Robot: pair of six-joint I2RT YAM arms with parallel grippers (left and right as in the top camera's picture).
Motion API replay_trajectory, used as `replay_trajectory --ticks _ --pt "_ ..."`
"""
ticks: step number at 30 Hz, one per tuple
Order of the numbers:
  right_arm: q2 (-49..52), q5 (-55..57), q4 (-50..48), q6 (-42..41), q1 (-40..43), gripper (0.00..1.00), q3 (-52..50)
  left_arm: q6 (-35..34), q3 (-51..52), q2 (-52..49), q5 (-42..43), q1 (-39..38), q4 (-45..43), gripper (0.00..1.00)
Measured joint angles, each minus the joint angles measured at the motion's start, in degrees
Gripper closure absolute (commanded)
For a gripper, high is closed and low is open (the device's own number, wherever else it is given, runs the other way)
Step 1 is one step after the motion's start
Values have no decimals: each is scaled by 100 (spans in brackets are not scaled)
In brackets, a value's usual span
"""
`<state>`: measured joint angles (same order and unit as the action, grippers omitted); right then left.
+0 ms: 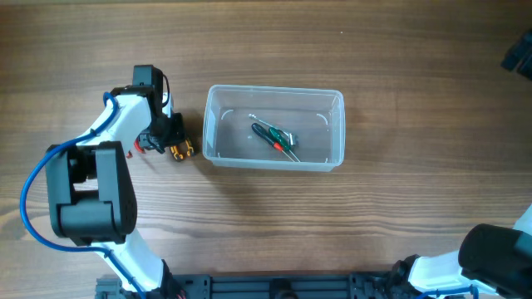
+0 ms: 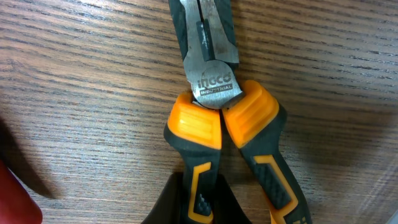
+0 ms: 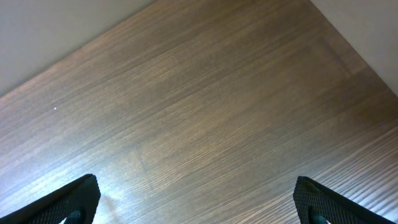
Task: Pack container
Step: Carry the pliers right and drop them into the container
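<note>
Here my left claw [image 1: 169,143] sits low over the pliers [image 2: 217,118] on the surface [image 1: 374,216] just left of the container [image 1: 274,89], presumably to pack them, though whether it grips I cannot tell; my right claw [image 3: 196,186] gapes empty.

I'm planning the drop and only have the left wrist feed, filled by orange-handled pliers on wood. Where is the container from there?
Observer: Overhead, the container sits close beside the pliers, on the robot's right of them.
Operator: Anything inside it?
Observer: Yes, a small green-and-red hand tool lies near the middle of its floor.
Operator: And the other arm?
Observer: The right gripper hangs over bare table, fingers spread wide, no container in its view.
</note>
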<state>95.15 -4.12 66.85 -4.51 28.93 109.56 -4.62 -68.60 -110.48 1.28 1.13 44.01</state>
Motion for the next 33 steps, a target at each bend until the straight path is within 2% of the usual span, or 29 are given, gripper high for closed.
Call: replay_trajectory --ticks 3,5,9,13,17,22,26,30,33 --pt "0 0 0 0 0 0 0 0 -114 9 2 0 114 96" --pt "0 2 0 0 0 0 0 28 -542 144 2 0 271 96" --pt "0 0 0 0 0 0 0 155 -1368 876 4 -2 317 96" --pt "0 0 2 0 0 0 0 304 -1657 1882 103 -96 199 96" --pt "0 2 0 0 0 0 0 1447 -1657 2430 1099 -881 212 96" --pt "0 0 0 0 0 0 0 3147 -1655 2439 1696 -2376 232 96" --pt "0 0 0 0 0 0 0 4721 -1655 2111 1770 -3296 391 96" --pt "0 0 0 0 0 0 0 5272 -1655 1458 1473 -3364 590 96" --pt "0 0 0 0 0 0 0 5619 -1655 804 901 -3357 597 96"
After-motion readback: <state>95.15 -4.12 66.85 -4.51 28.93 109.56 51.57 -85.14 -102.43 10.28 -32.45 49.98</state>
